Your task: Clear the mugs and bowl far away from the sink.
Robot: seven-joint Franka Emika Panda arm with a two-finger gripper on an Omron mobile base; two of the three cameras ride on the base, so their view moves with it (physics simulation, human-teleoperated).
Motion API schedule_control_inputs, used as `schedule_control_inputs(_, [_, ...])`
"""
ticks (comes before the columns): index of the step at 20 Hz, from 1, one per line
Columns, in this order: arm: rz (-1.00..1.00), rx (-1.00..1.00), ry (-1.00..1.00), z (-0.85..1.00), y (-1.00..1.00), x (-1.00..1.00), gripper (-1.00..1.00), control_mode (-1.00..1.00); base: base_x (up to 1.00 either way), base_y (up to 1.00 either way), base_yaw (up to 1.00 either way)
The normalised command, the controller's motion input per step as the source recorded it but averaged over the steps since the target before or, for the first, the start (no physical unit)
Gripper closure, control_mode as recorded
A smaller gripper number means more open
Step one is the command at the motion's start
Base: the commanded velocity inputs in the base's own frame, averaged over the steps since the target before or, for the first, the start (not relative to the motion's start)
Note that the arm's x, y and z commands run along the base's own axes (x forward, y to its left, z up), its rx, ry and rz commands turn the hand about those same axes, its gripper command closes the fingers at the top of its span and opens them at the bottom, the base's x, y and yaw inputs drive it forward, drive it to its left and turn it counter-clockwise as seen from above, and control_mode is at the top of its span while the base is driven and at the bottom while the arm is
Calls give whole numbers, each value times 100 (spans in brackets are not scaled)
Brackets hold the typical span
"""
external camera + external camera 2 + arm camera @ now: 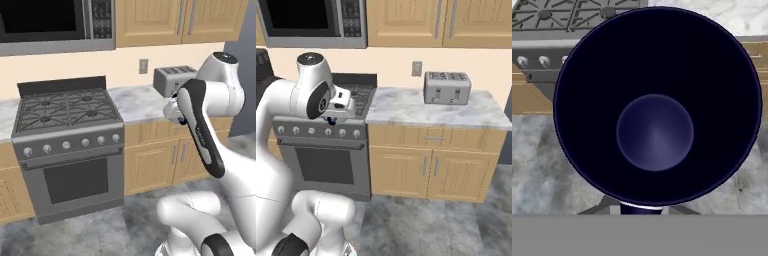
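A dark navy mug [656, 107] takes up most of the hand view, seen from above into its open mouth with a rounded bluish bottom. My gripper [641, 207] is shut on its near rim, the finger tips just showing under it. In the right base view the hand hangs in front of the stove's edge, and a bit of the navy mug [331, 120] peeks out below the gripper [334, 117]. The mug is held in the air, above the floor in front of the stove and counter. The bowl and the sink are out of view.
A grey gas stove [67, 107] with a row of front knobs stands under a microwave [50, 22]. A marble counter [421, 112] to its right carries a silver toaster [447, 87]. Wooden cabinets [431, 167] run below, and the grey floor [421, 225] lies in front.
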Motion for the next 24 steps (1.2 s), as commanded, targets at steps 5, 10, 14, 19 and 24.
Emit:
schedule_control_inputs(5, [0, 0, 0, 0, 0, 0, 100, 100, 34, -2, -21])
schedule_control_inputs(10, [0, 0, 0, 0, 0, 0, 100, 100, 3, -43, -30])
schedule_control_inputs(14, [0, 0, 0, 0, 0, 0, 100, 100, 2, -6, -28])
schedule_control_inputs(19, [0, 0, 0, 0, 0, 0, 100, 100, 28, 4, -25])
schedule_control_inputs(24, [0, 0, 0, 0, 0, 0, 100, 100, 100, 2, 1])
